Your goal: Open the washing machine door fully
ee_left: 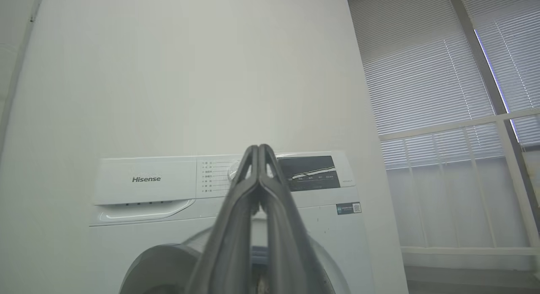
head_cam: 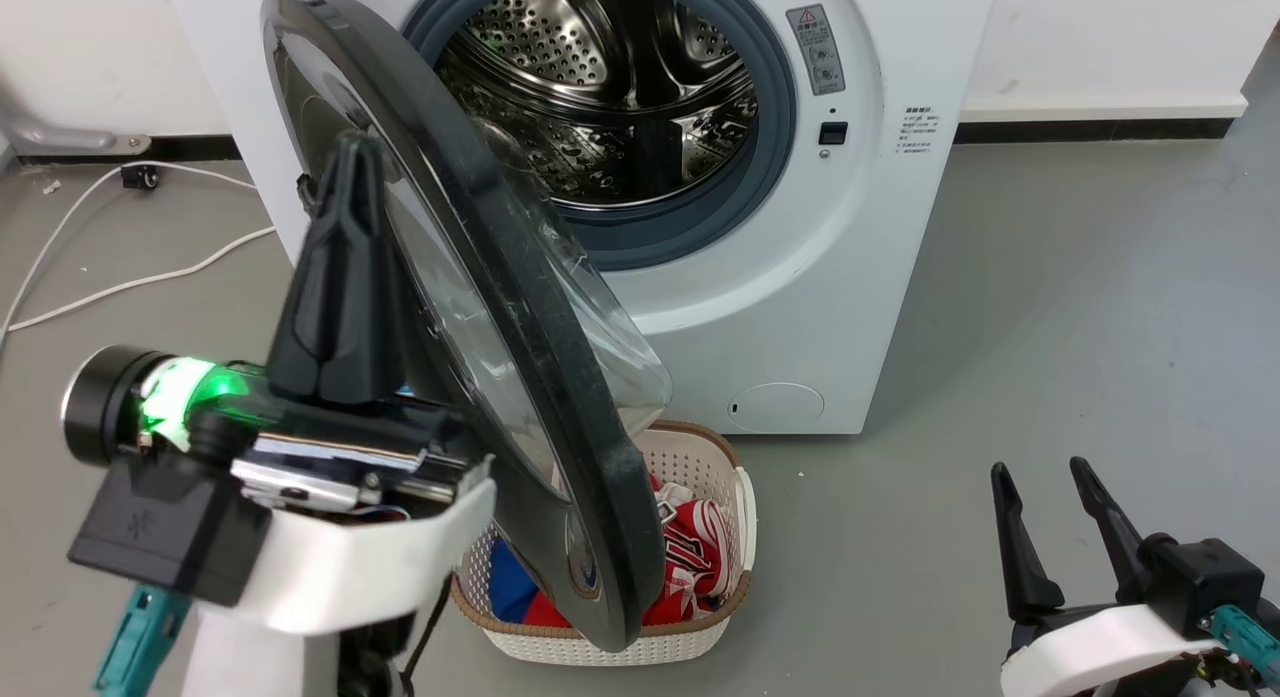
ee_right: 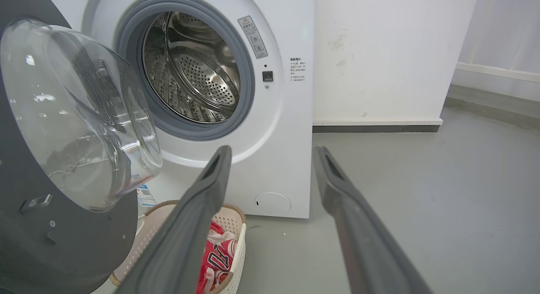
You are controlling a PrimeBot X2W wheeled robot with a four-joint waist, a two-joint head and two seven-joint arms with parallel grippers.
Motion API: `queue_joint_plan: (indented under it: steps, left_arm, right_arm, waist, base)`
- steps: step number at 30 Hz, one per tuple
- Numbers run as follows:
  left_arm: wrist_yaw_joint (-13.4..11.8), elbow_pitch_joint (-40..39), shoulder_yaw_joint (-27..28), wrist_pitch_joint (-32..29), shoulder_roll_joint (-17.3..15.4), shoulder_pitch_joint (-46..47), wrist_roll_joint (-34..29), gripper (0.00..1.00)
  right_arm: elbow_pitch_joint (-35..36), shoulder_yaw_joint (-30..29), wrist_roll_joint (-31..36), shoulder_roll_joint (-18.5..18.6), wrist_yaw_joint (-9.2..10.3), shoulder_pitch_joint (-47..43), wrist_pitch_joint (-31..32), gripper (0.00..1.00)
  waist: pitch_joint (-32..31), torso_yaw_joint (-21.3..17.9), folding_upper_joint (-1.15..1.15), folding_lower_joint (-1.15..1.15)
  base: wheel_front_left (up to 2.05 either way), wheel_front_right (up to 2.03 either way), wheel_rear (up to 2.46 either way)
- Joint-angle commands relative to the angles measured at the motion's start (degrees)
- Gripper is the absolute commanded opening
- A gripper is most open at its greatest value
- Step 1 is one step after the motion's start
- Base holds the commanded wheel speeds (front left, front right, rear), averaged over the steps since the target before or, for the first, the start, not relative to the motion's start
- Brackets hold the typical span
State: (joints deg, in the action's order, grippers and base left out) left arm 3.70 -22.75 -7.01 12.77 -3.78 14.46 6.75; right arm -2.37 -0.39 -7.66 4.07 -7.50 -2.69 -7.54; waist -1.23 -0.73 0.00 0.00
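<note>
The door (head_cam: 520, 307) stands ajar over a basket (head_cam: 745, 522) holding red and blue clothes (head_cam: 695, 562). The left end effector (head_cam: 358, 149) is pinched together, the right end effector (head_cam: 1045, 472) spread apart.

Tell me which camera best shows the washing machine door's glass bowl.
The right wrist view: the glass bowl faces the camera, nearly whole. The head view shows it side-on, partly hidden behind the door's black rim. The left wrist view shows a blurred grey curve low down; whether that's the door is unclear.
</note>
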Motion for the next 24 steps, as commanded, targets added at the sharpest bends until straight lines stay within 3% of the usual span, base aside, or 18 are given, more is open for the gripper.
queue_joint_plan:
  steps: [1,9,16,24]
  left_arm:
    - [0.4,-1.4,-1.1,-0.6,0.0,-0.3,0.4,0.00]
    - [2.2,-4.9,-11.8,-6.8,0.3,-4.9,4.5,0.00]
    - [3.2,-3.0,-20.7,-14.8,-1.6,-10.3,8.5,0.00]
    - [3.0,2.3,-25.1,-24.5,-3.0,-16.6,13.2,0.00]
  right_arm:
    - [0.0,-0.1,-0.1,-0.3,0.01,-0.5,-0.3,1.00]
    - [-0.3,-0.1,-0.2,-0.5,0.01,-0.6,-0.3,1.00]
    - [-0.2,-0.5,0.1,-0.6,0.01,-0.9,0.2,1.00]
    - [-0.2,-0.6,0.1,-0.7,0.01,-1.2,0.4,1.00]
  waist:
    - [-0.1,0.0,0.00,0.00]
    - [-0.4,0.0,0.00,0.00]
    - [-0.4,0.3,0.00,0.00]
    - [-0.4,0.4,0.00,0.00]
  base:
    - [0.00,0.00,0.00]
    - [0.00,0.00,0.00]
    - [0.00,0.00,0.00]
    - [0.00,0.00,0.00]
